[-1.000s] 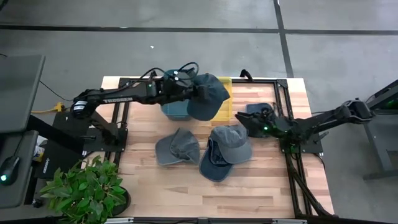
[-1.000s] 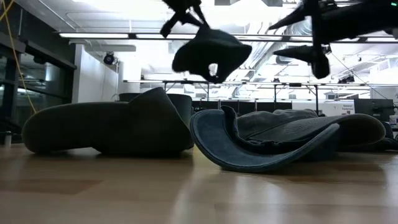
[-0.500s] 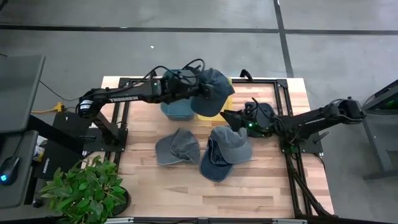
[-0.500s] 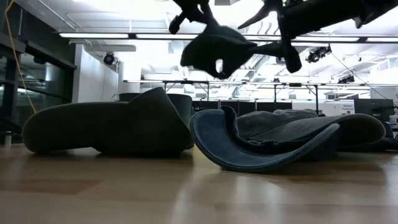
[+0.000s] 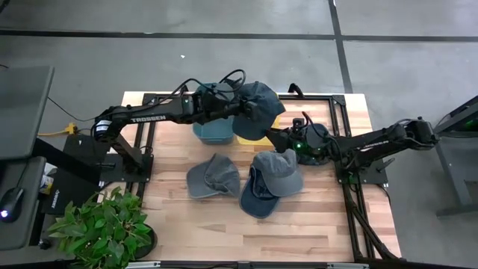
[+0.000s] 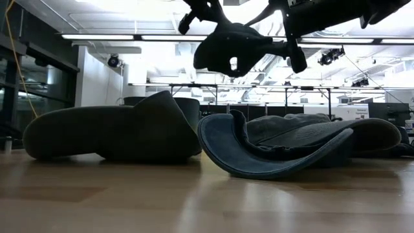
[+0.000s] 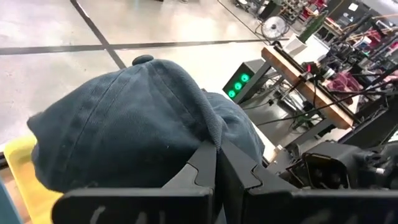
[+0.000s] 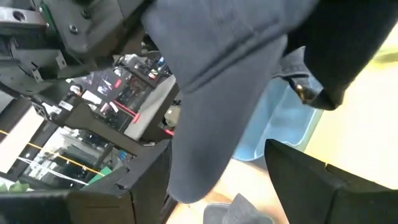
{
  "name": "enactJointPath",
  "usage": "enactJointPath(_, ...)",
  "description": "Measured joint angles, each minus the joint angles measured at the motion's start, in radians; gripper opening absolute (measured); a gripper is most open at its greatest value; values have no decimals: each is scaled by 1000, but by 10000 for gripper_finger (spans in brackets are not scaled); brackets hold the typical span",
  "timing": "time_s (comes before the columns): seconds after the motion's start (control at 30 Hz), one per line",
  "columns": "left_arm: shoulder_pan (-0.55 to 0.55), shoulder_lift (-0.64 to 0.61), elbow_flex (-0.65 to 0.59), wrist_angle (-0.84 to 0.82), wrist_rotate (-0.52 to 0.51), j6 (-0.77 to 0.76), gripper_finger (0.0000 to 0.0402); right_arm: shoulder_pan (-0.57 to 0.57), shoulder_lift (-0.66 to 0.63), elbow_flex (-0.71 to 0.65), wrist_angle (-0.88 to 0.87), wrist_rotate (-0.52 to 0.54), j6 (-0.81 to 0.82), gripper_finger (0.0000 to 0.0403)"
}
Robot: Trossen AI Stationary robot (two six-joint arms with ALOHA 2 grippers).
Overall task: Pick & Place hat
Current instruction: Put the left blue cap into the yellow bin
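Note:
A dark blue hat [image 5: 258,108] hangs in the air over the far middle of the table, with my left gripper [image 5: 237,113] shut on it. In the low view the hat [image 6: 233,48] is well above the table. My right gripper [image 5: 278,138] is open just to the hat's right. In the right wrist view its two fingers [image 8: 292,168] stand on either side of a hanging part of the hat [image 8: 217,93]; whether they touch it I cannot tell. My left gripper pinches a raised fold of the crown's cloth [image 7: 214,138] between its two shut fingers [image 7: 199,165]. The fingers come from the table's left, almost level. The hat is lifted clear, its crown with the top button [image 7: 143,60] beyond the fingertips.
Three more hats lie on the wood, one [image 5: 214,177] left of centre and two overlapping beside it; a further one [image 5: 315,134] lies under the right arm. A blue bin [image 5: 211,133] and a yellow bin [image 5: 275,122] stand below the held hat. A plant [image 5: 101,228] stands at the near left.
My right gripper has gone toward the table's left, up to the held hat, staying open. My left gripper has rolled a little, and the hat has turned with it and shifted slightly toward the right and far side.

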Motion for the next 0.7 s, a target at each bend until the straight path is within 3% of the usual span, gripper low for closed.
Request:
enactJointPath(0.3, 0, 0, 0, 1, -2, 2, 0, -7, 0, 0, 14, -1, -3, 240)
enactJointPath(0.7, 0, 0, 0, 8, 21, 1, 0, -7, 0, 0, 14, -38, -56, 99)
